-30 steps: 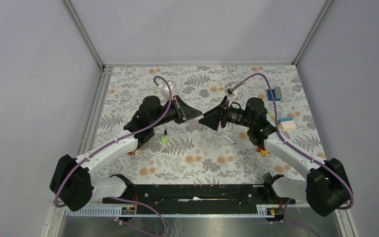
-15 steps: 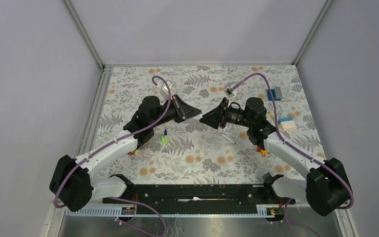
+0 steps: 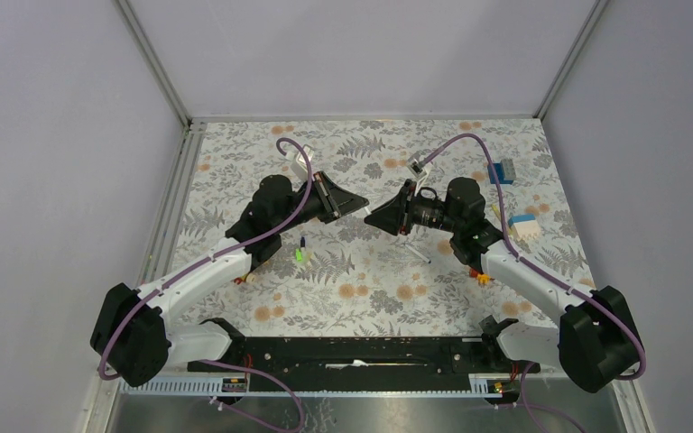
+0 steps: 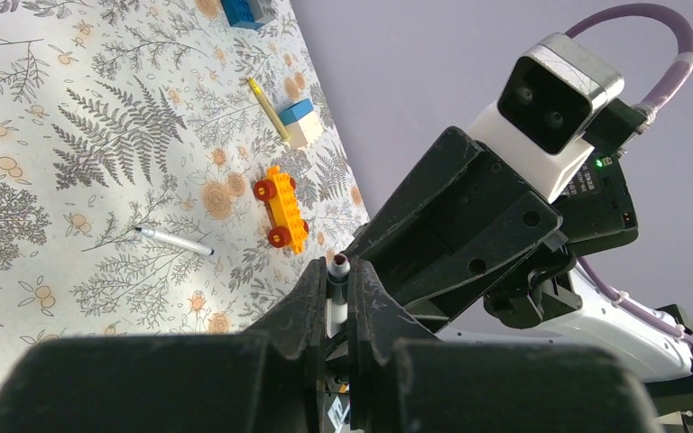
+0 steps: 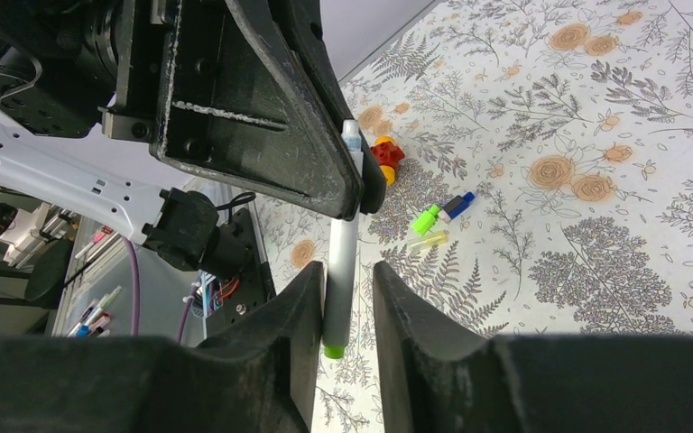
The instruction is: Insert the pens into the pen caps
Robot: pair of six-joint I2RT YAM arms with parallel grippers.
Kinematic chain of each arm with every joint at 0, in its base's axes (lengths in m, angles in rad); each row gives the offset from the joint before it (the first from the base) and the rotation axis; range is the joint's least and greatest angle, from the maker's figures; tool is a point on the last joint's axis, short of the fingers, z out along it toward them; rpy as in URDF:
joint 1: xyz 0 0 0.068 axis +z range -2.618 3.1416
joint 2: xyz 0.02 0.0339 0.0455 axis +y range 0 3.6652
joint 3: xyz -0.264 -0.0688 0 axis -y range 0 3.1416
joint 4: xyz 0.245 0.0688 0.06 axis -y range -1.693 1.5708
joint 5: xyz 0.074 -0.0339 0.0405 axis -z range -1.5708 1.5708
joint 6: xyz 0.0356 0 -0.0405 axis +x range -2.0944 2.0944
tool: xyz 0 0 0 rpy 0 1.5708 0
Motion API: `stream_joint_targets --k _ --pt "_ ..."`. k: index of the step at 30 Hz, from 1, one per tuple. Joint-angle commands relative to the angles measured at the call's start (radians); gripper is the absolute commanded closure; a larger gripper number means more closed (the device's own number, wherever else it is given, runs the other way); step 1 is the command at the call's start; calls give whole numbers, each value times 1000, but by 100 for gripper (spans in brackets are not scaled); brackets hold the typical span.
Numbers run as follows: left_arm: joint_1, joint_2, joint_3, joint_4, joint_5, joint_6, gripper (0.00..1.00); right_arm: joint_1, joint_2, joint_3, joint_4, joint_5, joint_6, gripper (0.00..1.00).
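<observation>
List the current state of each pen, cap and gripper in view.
White-barrelled pen with green end: held off the table, clamped in the left jaws.
Left gripper: shut on that pen.
Right gripper: jaws open, straddling the pen's barrel.
Second white pen: lying loose on the floral mat.
Thin yellow pen: lying loose beside a blue-and-white brick.
Bright green tube cap: loose, no pen in it.
Dark blue tube cap: loose, beside the green cap.

- Plain pale lilac-grey walls [image 3: 343, 54] close in the counter on 3 sides.
- 2 slim silver metal corner posts [image 3: 153, 61] rise where the walls meet.
- A white cloth printed with grey ferns and orange flowers [image 3: 325, 307] covers the counter.
- A dull grey metal sheet [image 3: 397, 413] lines the near edge.
- The light is soft and even.
</observation>
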Motion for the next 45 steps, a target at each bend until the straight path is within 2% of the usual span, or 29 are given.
stream_joint_targets --k 1,14,20,28,31,35,37,41,45 --pt "0 -15 10 68 -15 -7 100 10 -2 42 21 -3 -20 69" --pt "0 -9 3 70 -17 -7 100 10 1 58 19 11 -13 64" --pt "-1 -13 3 67 -21 -6 100 11 6 52 19 8 -12 73" --pt "-1 -23 -6 46 -44 -7 100 11 10 49 11 27 -17 98" --pt "0 -38 -10 13 -60 6 85 10 9 49 -2 43 -24 100" --pt "10 -76 -18 -85 -107 47 54 11 6 48 -42 71 -44 100" --pt "17 -96 -16 -162 -146 77 41 11 1 44 -72 91 -60 100" --pt "26 -119 1 -355 -277 129 39 10 -16 26 -133 190 -96 100" --pt "28 -76 32 -548 -414 149 43 11 -24 13 -176 259 -130 100"
